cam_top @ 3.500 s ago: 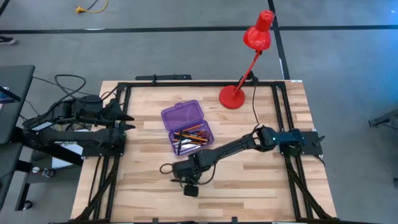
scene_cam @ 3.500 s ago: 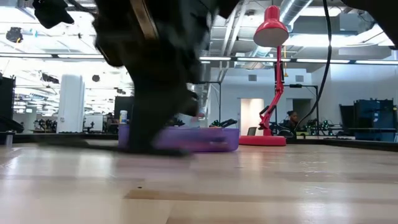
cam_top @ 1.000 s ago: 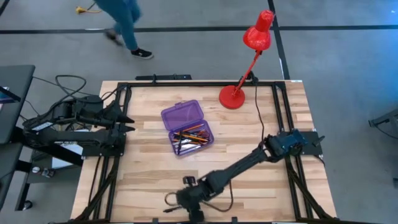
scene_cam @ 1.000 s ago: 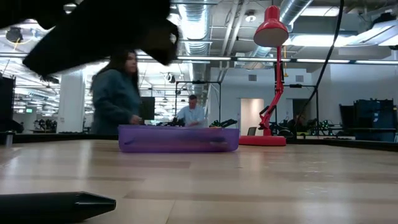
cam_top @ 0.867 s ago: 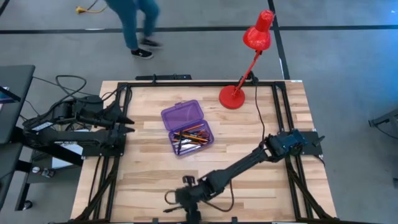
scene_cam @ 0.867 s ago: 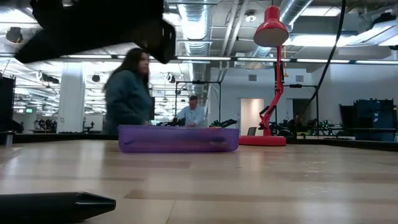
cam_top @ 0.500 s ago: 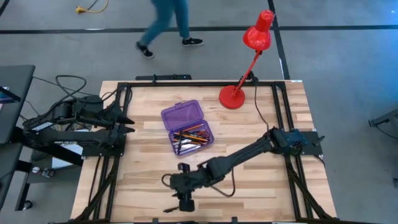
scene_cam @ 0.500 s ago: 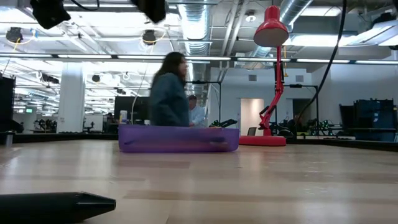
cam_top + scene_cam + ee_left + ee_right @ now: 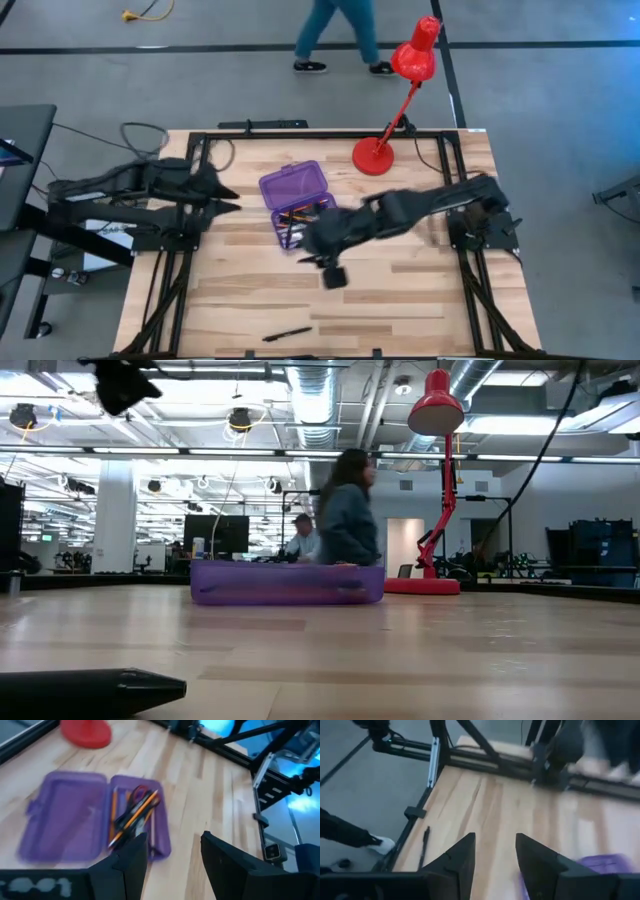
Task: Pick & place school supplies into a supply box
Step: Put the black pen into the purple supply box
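Observation:
The supply box point(image 9: 300, 205), translucent purple, lies open mid-table. Its lid point(image 9: 65, 817) is flat on the wood beside the tray point(image 9: 137, 815), which holds orange pencils, black pens and red-handled scissors. One black pen point(image 9: 288, 333) lies flat on the wood by the near edge, also in the low view point(image 9: 95, 690) and the right wrist view point(image 9: 425, 844). My right gripper point(image 9: 308, 248) hangs open and empty, high over the table just near of the box point(image 9: 495, 847). My left gripper point(image 9: 232, 200) is open and empty left of the box point(image 9: 174, 851).
A red desk lamp stands on its round base point(image 9: 375, 157) at the far right, its cord running along the right side. Black frame rails point(image 9: 300, 133) border the table. A person point(image 9: 340, 30) walks on the floor beyond the far edge.
My right gripper has risen from the near edge, where it let go of the black pen, and swung toward the box, now open and empty. The pen now lies flat on the wood. My left gripper has moved toward the box. The person has walked rightward behind the table.

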Robot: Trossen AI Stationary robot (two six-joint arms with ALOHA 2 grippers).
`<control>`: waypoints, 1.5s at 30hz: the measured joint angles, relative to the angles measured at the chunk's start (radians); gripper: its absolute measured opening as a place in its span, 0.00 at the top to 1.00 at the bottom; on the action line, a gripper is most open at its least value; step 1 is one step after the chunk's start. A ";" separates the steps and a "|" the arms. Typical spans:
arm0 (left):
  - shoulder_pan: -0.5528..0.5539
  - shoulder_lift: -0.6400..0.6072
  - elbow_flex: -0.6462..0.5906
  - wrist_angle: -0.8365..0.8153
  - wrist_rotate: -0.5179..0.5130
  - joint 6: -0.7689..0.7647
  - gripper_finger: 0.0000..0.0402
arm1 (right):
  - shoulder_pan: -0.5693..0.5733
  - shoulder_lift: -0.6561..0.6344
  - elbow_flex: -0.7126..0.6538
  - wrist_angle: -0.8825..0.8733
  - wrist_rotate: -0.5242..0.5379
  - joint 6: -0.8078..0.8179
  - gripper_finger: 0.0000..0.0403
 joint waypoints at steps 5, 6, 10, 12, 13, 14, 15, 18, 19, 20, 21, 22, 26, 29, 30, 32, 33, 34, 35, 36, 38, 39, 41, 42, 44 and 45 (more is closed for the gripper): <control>-0.138 0.119 -0.047 0.207 -0.105 -0.008 0.58 | -0.026 -0.147 0.000 -0.075 0.000 -0.086 0.67; -0.168 0.143 -0.047 0.233 -0.132 -0.008 0.58 | -0.033 -0.175 0.000 -0.088 0.001 -0.090 0.67; -0.286 0.237 -0.046 0.336 -0.230 -0.035 0.58 | -0.056 -0.271 0.000 -0.136 0.003 -0.113 0.67; -0.346 0.288 -0.046 0.382 -0.268 -0.064 0.58 | -0.064 -0.311 0.000 -0.162 0.003 -0.114 0.67; -0.377 0.310 -0.046 0.392 -0.288 -0.081 0.58 | -0.067 -0.328 0.000 -0.165 0.003 -0.114 0.67; -0.410 0.333 -0.046 0.406 -0.309 -0.099 0.58 | -0.070 -0.346 0.000 -0.169 0.003 -0.115 0.67; -0.443 0.358 -0.046 0.422 -0.333 -0.123 0.58 | -0.072 -0.364 0.000 -0.181 0.003 -0.116 0.67; -0.541 0.438 -0.046 0.453 -0.396 -0.199 0.58 | -0.077 -0.411 0.000 -0.185 0.003 -0.127 0.67; -0.572 0.466 -0.046 0.469 -0.410 -0.226 0.58 | -0.077 -0.424 0.000 -0.186 0.005 -0.131 0.67; -0.602 0.495 -0.046 0.481 -0.423 -0.256 0.58 | -0.077 -0.438 0.000 -0.181 0.013 -0.136 0.67; -0.632 0.524 -0.046 0.493 -0.435 -0.286 0.58 | -0.078 -0.451 0.000 -0.176 0.027 -0.140 0.67; -0.659 0.552 -0.046 0.507 -0.448 -0.314 0.58 | -0.079 -0.465 0.000 -0.175 0.045 -0.146 0.67; -0.749 0.678 -0.019 0.531 -0.498 -0.414 0.58 | -0.086 -0.511 0.000 -0.176 0.084 -0.157 0.67; -0.784 0.773 0.032 0.531 -0.513 -0.438 0.58 | -0.101 -0.536 0.000 -0.176 0.086 -0.157 0.67; -0.792 0.805 0.053 0.532 -0.512 -0.438 0.58 | -0.107 -0.542 0.000 -0.176 0.087 -0.157 0.67; -0.801 0.865 0.092 0.532 -0.492 -0.435 0.58 | -0.117 -0.548 0.000 -0.177 0.088 -0.158 0.67; -0.804 0.900 0.116 0.532 -0.475 -0.431 0.58 | -0.123 -0.552 0.000 -0.180 0.088 -0.158 0.67; -0.806 0.934 0.140 0.532 -0.451 -0.424 0.58 | -0.127 -0.553 0.000 -0.186 0.088 -0.158 0.67; -0.810 0.966 0.160 0.531 -0.424 -0.413 0.58 | -0.132 -0.553 0.000 -0.188 0.089 -0.158 0.67; -0.813 0.997 0.182 0.528 -0.395 -0.402 0.58 | -0.137 -0.553 0.000 -0.191 0.089 -0.160 0.67; -0.819 1.063 0.231 0.533 -0.330 -0.381 0.58 | -0.145 -0.553 0.000 -0.211 0.089 -0.165 0.67; -0.823 1.091 0.253 0.529 -0.299 -0.372 0.58 | -0.149 -0.553 0.000 -0.217 0.089 -0.165 0.67; -0.829 1.143 0.295 0.516 -0.255 -0.364 0.58 | -0.160 -0.553 0.000 -0.227 0.089 -0.165 0.67; -0.832 1.164 0.313 0.509 -0.249 -0.364 0.58 | -0.165 -0.553 0.000 -0.236 0.089 -0.165 0.67; -0.838 1.201 0.354 0.445 -0.263 -0.370 0.58 | -0.175 -0.553 0.000 -0.241 0.086 -0.165 0.67; -0.840 1.222 0.375 0.422 -0.270 -0.372 0.58 | -0.179 -0.553 0.000 -0.243 0.084 -0.165 0.67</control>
